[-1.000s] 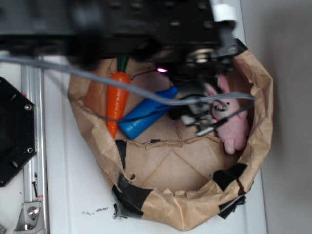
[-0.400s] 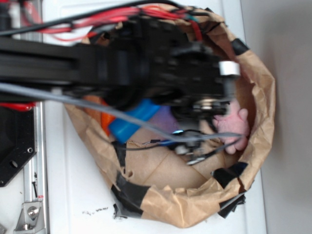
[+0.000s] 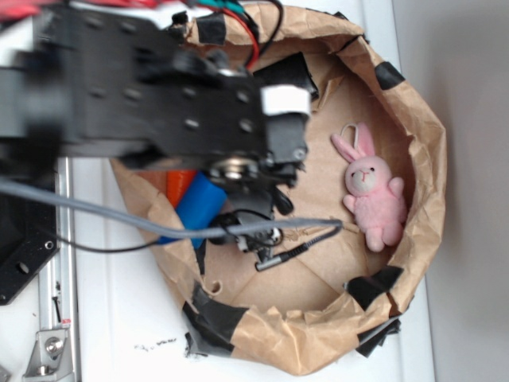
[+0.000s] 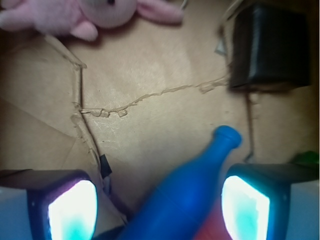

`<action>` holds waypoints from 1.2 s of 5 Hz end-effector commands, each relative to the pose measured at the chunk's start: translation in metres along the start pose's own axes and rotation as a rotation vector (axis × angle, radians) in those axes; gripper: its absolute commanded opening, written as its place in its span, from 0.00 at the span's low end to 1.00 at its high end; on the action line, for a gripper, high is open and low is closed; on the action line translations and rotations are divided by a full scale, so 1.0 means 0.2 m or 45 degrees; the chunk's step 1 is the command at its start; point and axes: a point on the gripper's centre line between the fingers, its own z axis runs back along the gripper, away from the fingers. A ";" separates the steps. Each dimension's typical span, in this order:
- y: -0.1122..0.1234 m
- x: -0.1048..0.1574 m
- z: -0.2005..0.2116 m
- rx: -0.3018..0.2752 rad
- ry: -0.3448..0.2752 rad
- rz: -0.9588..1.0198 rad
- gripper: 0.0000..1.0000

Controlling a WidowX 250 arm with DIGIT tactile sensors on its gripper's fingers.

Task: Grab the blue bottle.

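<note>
- Paper bag (image 3: 421,159) on the white bench (image 3: 119,318), rolled down into a bowl across the frame's centre; inside: bottle, pink bunny (image 3: 372,195) at right, something orange (image 3: 176,183) at left, mostly hidden.
- Hand (image 4: 160,202) open low in the wrist view, one lit pad either side of the bottle, apparently not touching.
- Bottle (image 4: 187,192) lying on the bag floor between the pads, cap toward upper right.
- Not yet grabbed; closing and lifting left, by the look of it.

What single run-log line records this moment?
gripper: open | blue bottle: between fingers, ungrasped | pink bunny: apart, in paper bag
</note>
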 end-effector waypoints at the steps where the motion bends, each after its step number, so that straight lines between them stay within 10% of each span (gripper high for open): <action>1: 0.07 0.04 0.14 -0.041 -0.094 0.113 1.00; 4: 0.00 -0.10 -0.10 0.045 0.046 0.041 1.00; 6: 0.04 -0.19 -0.23 -0.030 0.113 0.040 1.00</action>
